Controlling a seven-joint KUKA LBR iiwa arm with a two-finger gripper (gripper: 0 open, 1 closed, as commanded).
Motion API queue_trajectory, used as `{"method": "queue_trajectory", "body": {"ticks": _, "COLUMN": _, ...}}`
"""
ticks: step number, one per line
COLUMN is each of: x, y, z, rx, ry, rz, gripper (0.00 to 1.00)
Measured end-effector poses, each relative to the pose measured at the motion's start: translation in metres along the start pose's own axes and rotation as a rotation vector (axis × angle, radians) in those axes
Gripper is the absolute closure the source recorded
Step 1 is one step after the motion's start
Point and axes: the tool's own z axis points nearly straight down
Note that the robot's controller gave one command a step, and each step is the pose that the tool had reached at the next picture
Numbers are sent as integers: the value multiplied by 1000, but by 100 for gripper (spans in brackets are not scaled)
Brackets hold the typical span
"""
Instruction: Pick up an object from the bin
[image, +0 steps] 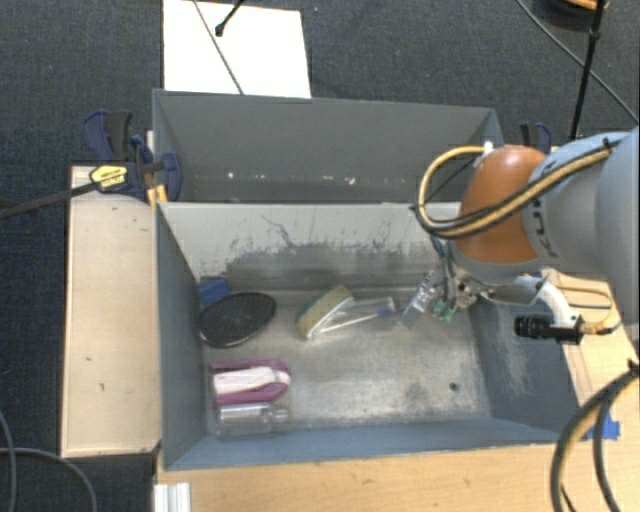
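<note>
grey metal bin (400, 385), scuffed floor | gripper (432, 300) low, how far open cannot be told | 1 clear glossy packet (335, 312) with pale wedge, just left of it | 1 black oval disc (236, 318) farther left | 1 pink-purple pack (248, 383) far left, nearer camera

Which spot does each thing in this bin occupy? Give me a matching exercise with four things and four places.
Things:
1. black disc
2. pink packet
3. clear packet with a pale yellow-green piece
4. claw

Places:
A. right side, toward the back
B. front left corner
C. left side, midway back
D. middle, toward the back

Pairs: 1-C, 2-B, 3-D, 4-A
</note>
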Motion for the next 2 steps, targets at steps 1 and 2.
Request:
{"method": "queue_trajectory", "body": {"ticks": 1, "x": 37, "y": 3, "z": -63, "rx": -6, "ry": -6, "rz": 21, "gripper": 100}}
{"method": "queue_trajectory", "body": {"ticks": 2, "x": 65, "y": 59, "z": -17, "rx": -1, "ry": -1, "rz": 210, "gripper": 100}}
